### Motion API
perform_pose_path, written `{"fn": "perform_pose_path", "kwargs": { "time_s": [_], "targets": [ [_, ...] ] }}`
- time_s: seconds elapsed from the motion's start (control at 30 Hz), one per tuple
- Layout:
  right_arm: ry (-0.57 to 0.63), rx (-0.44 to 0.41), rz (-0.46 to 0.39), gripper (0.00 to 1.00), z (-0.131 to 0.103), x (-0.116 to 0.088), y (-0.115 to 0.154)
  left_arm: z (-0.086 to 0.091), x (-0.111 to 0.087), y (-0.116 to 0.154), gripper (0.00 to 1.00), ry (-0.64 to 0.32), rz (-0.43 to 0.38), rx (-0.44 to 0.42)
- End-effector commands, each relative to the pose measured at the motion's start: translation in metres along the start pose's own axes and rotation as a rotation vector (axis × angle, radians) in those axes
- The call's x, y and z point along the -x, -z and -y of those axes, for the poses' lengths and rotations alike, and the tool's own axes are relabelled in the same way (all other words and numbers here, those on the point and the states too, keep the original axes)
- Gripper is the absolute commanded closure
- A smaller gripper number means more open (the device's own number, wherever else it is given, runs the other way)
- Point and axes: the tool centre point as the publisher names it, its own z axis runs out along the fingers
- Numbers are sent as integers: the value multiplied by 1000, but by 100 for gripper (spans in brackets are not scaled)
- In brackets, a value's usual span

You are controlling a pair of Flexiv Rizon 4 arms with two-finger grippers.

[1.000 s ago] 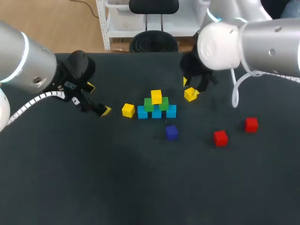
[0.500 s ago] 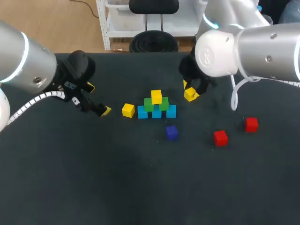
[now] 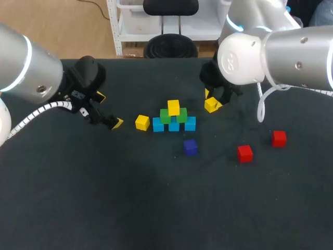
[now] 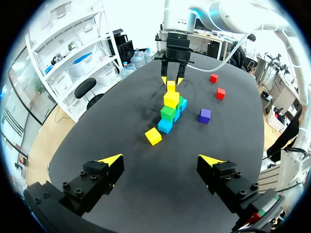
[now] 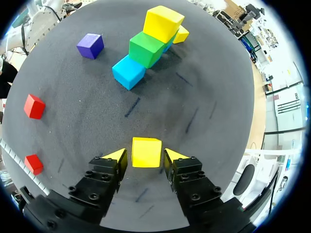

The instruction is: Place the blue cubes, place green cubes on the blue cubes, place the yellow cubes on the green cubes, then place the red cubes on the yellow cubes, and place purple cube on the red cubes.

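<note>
fingers of the right gripper [image 5: 145,156] stand apart astride a loose yellow cube [image 5: 146,151]; left gripper [image 4: 160,160] likewise spread. blue cubes [image 3: 174,125] and green cubes [image 3: 173,116] are stacked; red cubes [image 3: 244,152] and purple cube [image 3: 190,146] wait.

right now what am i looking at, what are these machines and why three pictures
Two robot arms stand at a table. One picture looks down from above and behind; the two round ones come from cameras on each arm's wrist. In the middle stands a pyramid: blue cubes at the bottom, green cubes on them, one yellow cube on top. Around it lie a loose yellow cube, a purple cube and two red cubes. The left gripper hangs open and empty. The right gripper is open with a third yellow cube between its fingers, not gripped.
</note>
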Motion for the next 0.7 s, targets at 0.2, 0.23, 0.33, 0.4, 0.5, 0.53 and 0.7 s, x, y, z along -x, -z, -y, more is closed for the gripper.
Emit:
{"fn": "perform_pose_path", "kwargs": {
  "time_s": [0.2, 0.23, 0.33, 0.4, 0.5, 0.53, 0.7],
  "targets": [
    [-13, 11, -5, 58, 1, -4, -5, -1, -1, 0, 0, -2, 5, -3],
    [-15, 12, -5, 58, 1, -4, -5, -1, -1, 0, 0, -2, 5, -3],
    [-19, 16, -6, 73, 1, -5, -6, -1, -1, 0, 0, -2, 5, -3],
    [-25, 18, -7, 88, 1, -5, -6, -1, -1, 0, 0, -2, 5, -3],
    [-37, 18, -12, 100, 2, -5, -5, -1, -1, 0, 0, -2, 5, -3],
    [-43, 18, -14, 100, 2, -5, -5, -1, -1, 0, 0, -2, 5, -3],
    [-102, 23, -48, 100, 3, -3, 1, -1, -1, 0, 0, -2, 5, -3]
  ]
}}
